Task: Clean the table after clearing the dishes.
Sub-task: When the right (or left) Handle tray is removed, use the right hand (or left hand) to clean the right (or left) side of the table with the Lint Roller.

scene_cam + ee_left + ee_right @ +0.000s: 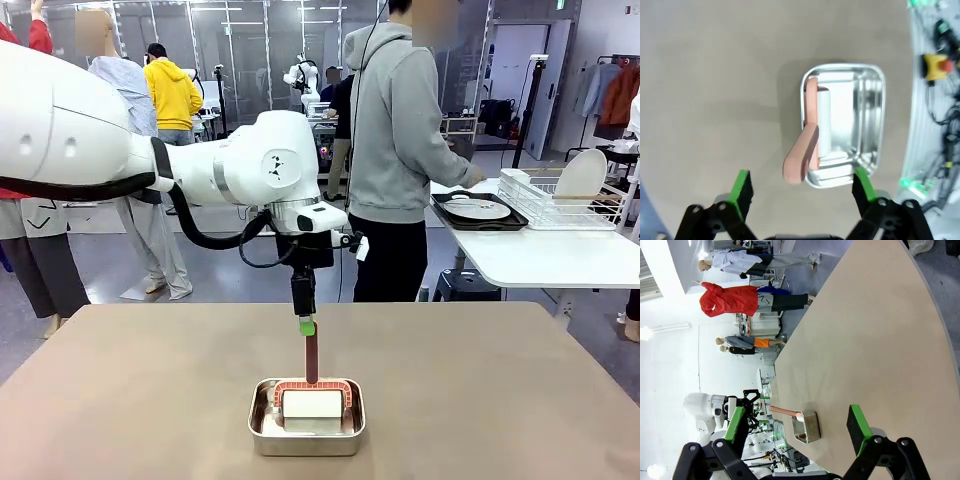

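Our left gripper (306, 322) hangs straight down over the steel pan (262, 432), jaws spread wide and holding nothing, its green pads just above the tip of the reddish-brown handle (311, 360). That handle stands up from a cleaning tool whose white head (312, 405) sits inside the pan. In the left wrist view the handle (802, 155) lies on the line between the two fingers (742, 192). Our right gripper (797, 415) is also wide open and empty, off to the side over the table (120, 400). The dishes (478, 209), a white plate on a dark tray, rest on the white side table (540, 260) by the person (395, 140), so we judge clearing done and the tool pickup in hand. Next we need a short descent to bring the pads around the handle, then a firm close before lifting. We find no label or writing that we can read.
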